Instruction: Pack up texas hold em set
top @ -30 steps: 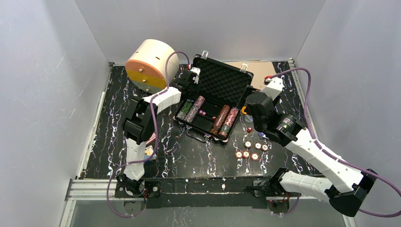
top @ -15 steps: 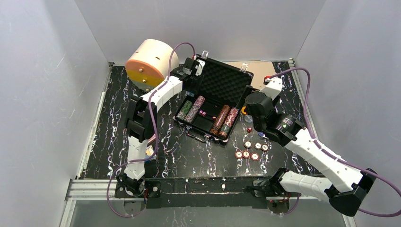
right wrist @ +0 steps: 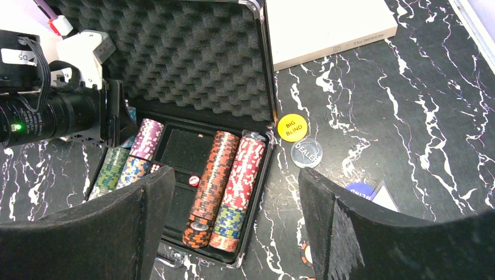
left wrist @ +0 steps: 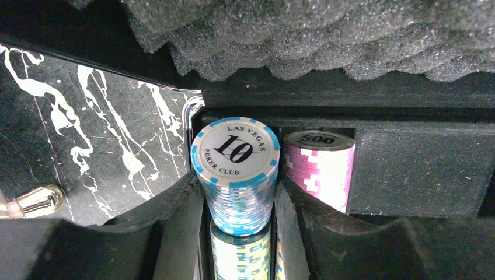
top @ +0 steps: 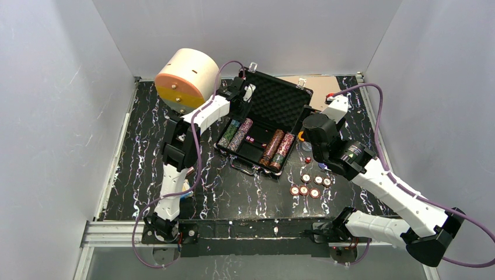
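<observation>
The black briefcase lies open, its foam lid raised at the back, with chip rows along both sides of the tray. My left gripper is shut on a short stack of blue "10" chips at the far end of the left row, beside pink chips. My right gripper hangs open and empty above the case's right edge. Orange chips and red chips fill the right rows. A red die lies in the tray. Loose chips and another red die lie on the table.
A yellow big-blind button, a clear dealer button and a blue button lie right of the case. The cream cylinder stands back left, close to my left arm. A flat tan board lies behind the case.
My left arm has turned its gripper a little in place at the far end of the left chip row, still gripping the blue chips. The right arm has not moved.
</observation>
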Controlling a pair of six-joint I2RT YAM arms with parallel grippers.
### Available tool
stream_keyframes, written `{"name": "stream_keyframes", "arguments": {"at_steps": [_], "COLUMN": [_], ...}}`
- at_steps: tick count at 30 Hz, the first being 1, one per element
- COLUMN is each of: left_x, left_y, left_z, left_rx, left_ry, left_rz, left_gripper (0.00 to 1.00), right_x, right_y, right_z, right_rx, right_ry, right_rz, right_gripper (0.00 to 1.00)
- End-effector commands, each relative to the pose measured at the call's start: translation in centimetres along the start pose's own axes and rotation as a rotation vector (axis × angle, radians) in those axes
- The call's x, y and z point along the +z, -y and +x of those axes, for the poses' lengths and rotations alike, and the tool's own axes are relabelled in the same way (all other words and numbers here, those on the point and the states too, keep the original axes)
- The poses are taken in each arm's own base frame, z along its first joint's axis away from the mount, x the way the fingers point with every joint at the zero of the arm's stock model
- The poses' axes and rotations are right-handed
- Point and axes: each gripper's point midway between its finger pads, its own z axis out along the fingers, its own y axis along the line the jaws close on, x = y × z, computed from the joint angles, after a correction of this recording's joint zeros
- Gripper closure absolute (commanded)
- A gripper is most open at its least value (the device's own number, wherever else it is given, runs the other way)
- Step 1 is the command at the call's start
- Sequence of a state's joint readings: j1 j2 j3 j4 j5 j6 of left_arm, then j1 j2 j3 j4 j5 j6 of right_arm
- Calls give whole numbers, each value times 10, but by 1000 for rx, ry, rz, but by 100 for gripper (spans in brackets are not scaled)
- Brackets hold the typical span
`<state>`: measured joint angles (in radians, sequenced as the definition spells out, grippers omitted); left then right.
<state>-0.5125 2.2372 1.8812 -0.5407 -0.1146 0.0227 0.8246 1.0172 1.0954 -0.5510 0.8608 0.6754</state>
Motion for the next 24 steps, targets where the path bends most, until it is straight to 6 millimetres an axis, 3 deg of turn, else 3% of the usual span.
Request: {"name": "stream_keyframes", "arguments": {"at_steps": [1,4,14,24], "left_x": [-14,-20,-40,-26], "left_y": [-1,-6,-12,1], "left_z": [-2,-3,-33,-6], "left_rx": [51,60,66,105], "left_ry": [-27,-32,11,-84], "left_rz": [11,-7,-39,14], "left_gripper": [100,100,100,100], "right_x": [-1,-1,1,0], "right_y": [0,0,-5,-6], "right_z": [-11,-12,-12,-12], "right_rx": [17,15,-2,0], "right_ry": [35,36,27,26], "right_rz": [3,5,-9,-13], "right_gripper": [14,14,14,14]}}
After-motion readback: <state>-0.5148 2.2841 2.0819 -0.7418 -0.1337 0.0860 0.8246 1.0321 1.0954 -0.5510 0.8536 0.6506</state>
